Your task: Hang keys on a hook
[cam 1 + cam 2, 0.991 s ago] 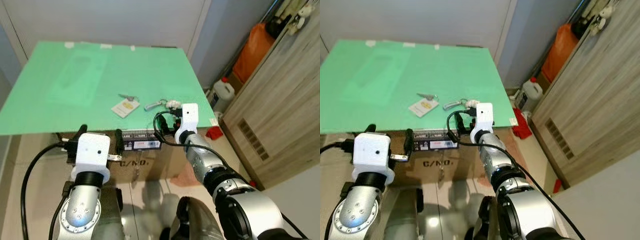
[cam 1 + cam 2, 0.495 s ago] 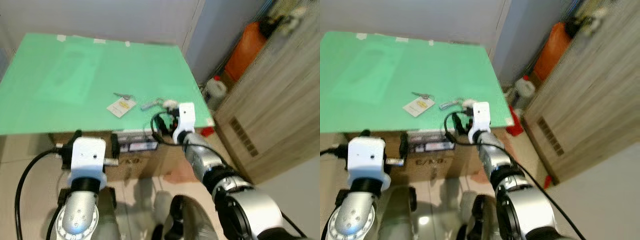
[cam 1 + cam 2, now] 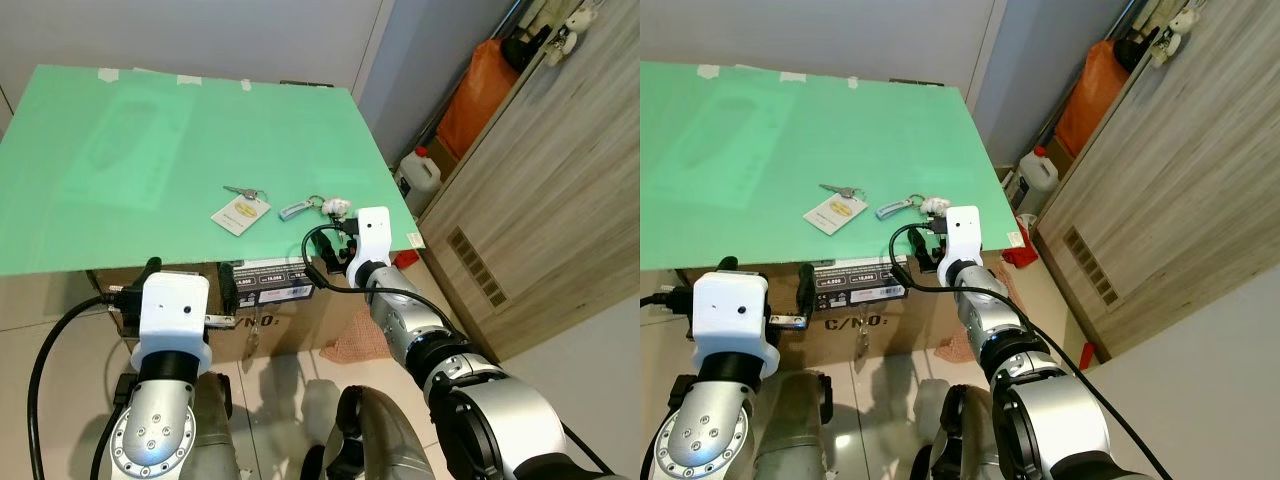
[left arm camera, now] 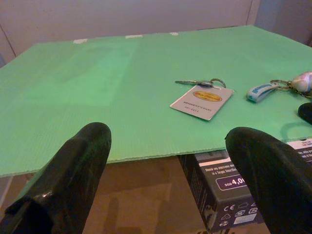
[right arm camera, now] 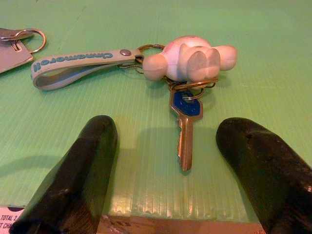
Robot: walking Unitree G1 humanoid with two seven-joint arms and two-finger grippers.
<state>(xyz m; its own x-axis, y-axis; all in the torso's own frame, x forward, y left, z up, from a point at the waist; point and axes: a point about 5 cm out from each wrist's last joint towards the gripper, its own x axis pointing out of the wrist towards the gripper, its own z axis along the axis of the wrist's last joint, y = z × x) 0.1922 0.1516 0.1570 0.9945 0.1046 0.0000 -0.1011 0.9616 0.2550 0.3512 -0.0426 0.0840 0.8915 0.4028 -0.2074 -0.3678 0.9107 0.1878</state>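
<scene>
Your right end effector (image 5: 165, 175) sits at the near edge of the green bench (image 3: 150, 130), its two black fingers (image 5: 78, 175) spread wide with nothing between them. The keys (image 5: 184, 122) you are after lie flat on the bench just ahead of it: in the right wrist view the brass-coloured key with the blue head points toward the gap between the fingers, closer to the right one, and does not touch them. That key hangs on a ring with a white plush charm (image 5: 192, 61) and a pale strap fob (image 5: 73, 66) with printed lettering, the strap stretching away toward the second bunch.

Count two key sets on the bench. The first is the charm-and-strap bunch by your right end effector. The second (image 3: 240, 192) lies a little farther in and toward the robot's left, a small key on a ring joined to a white card tag (image 3: 240, 210) with a yellow oval on it. The two sets are near each other but apart.

Your left end effector (image 4: 165, 195) hangs higher, in front of the bench edge, fingers wide apart and empty; the card tag set lies well ahead of it. Under the bench you can see one cardboard box (image 3: 290, 320). By the wooden cabinet (image 3: 540, 200) on the right stand one white jug (image 3: 418, 170) and one orange bag (image 3: 480, 95).
</scene>
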